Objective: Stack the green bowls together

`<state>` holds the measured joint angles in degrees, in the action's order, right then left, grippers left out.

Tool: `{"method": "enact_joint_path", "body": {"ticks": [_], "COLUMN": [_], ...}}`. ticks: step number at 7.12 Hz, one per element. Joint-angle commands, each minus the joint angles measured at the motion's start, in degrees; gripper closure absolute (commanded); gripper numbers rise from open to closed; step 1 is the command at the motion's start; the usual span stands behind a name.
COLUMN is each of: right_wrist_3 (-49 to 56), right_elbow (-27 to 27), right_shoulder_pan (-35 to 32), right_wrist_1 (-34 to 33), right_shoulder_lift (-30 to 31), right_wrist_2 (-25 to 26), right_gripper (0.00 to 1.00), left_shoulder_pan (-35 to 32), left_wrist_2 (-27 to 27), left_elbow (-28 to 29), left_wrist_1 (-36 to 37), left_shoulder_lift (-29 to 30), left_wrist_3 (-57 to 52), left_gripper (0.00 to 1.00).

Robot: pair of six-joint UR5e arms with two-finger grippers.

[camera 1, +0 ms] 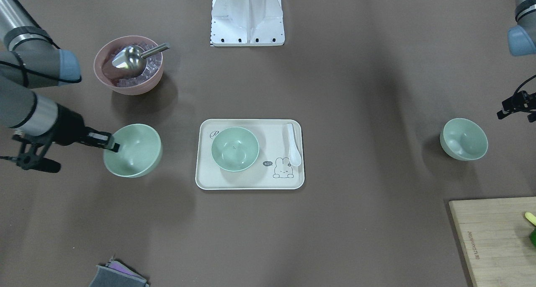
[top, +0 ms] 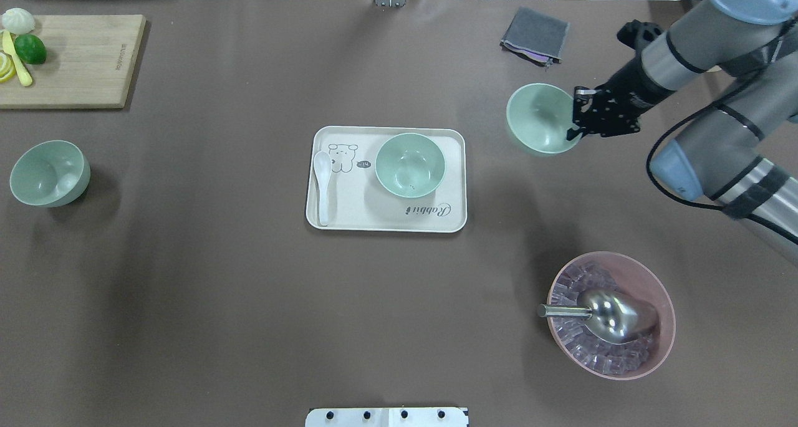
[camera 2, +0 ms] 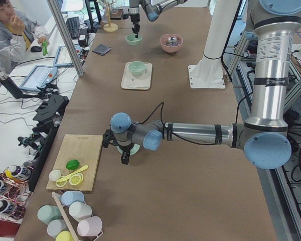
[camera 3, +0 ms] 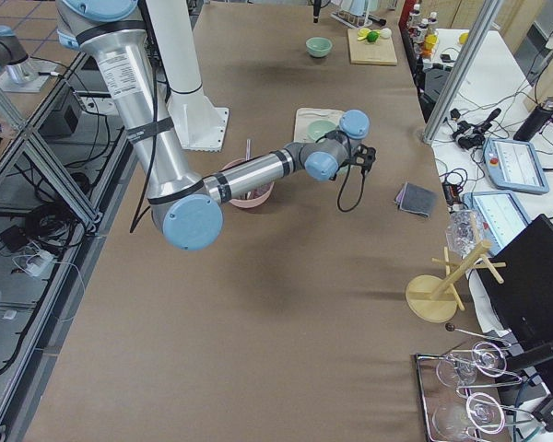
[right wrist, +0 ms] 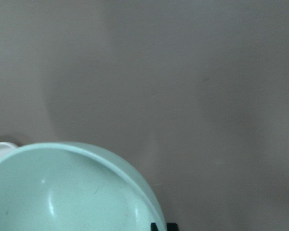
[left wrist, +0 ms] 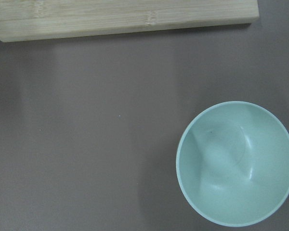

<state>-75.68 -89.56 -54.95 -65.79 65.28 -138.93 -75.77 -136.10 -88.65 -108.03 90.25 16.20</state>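
My right tool point(top: 575, 126) is clamped on the rim of the right green bowl point(top: 539, 118), one finger inside and one outside. That bowl is tipped, mouth leaning toward the tool; it's round, so no long axis. It sits between the grey cloth point(top: 534, 34) and the pink ice bowl point(top: 668, 315) with the metal scoop point(top: 614, 315). The middle green bowl point(top: 409, 165) stands mouth up on the cream tray point(top: 386, 218), beside a white spoon point(top: 322, 187). The left green bowl point(top: 48, 172) is mouth up on the worktop point(top: 187, 277), near the cutting board point(top: 75, 59). My left tool point(camera 2: 124, 158) hangs over it; its jaws are wide apart.
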Motion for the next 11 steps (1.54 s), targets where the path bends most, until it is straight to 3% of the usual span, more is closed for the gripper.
{"method": "enact_joint_path", "body": {"ticks": [1, 3, 11], "right_wrist_3": [-15.2, -20.5, -20.5], "right_elbow": [-0.8, -0.1, 3.3], "right_shoulder_pan": [10.1, 15.5, 16.0], "right_wrist_1": [0.0, 0.0, 0.4], "right_shoulder_lift": [-7.9, -11.4, -13.0], "right_wrist_2": [10.3, 18.3, 19.9], "right_gripper": [1.0, 1.0, 1.0], "left_shoulder_pan": [1.1, 1.2, 1.9], "left_wrist_2": [0.8, 0.8, 0.8], "left_elbow": [1.5, 1.5, 2.8], "left_wrist_1": [-0.9, -1.0, -1.0], "left_shoulder_lift": [0.6, 0.6, 1.4], "left_wrist_3": [0.9, 0.9, 0.9], "left_gripper": [0.02, 0.02, 0.02]}}
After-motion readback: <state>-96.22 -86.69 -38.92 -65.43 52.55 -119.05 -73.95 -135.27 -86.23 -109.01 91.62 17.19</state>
